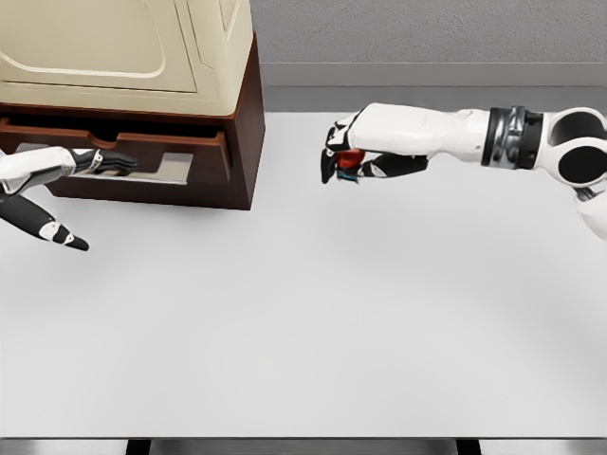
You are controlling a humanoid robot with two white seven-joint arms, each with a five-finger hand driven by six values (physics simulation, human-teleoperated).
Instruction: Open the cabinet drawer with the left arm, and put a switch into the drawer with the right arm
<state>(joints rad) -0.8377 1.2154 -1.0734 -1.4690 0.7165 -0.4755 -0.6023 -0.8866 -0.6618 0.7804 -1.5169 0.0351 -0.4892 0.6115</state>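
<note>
While gripped by right hand (343,156), switch (349,159) near cabinet drawer (204,152)

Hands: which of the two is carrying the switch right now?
The right hand, held above the table right of the cabinet, fingers curled around the small red switch. The left hand holds nothing, fingers spread at the drawer front.

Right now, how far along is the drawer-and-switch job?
Done: the drawer looks pulled partly out of the cabinet, with the left hand at its front. In hand: the right hand holds a small red thing, apparently the switch, above the table, right of the cabinet. Left: carry it over and drop it in.
</note>
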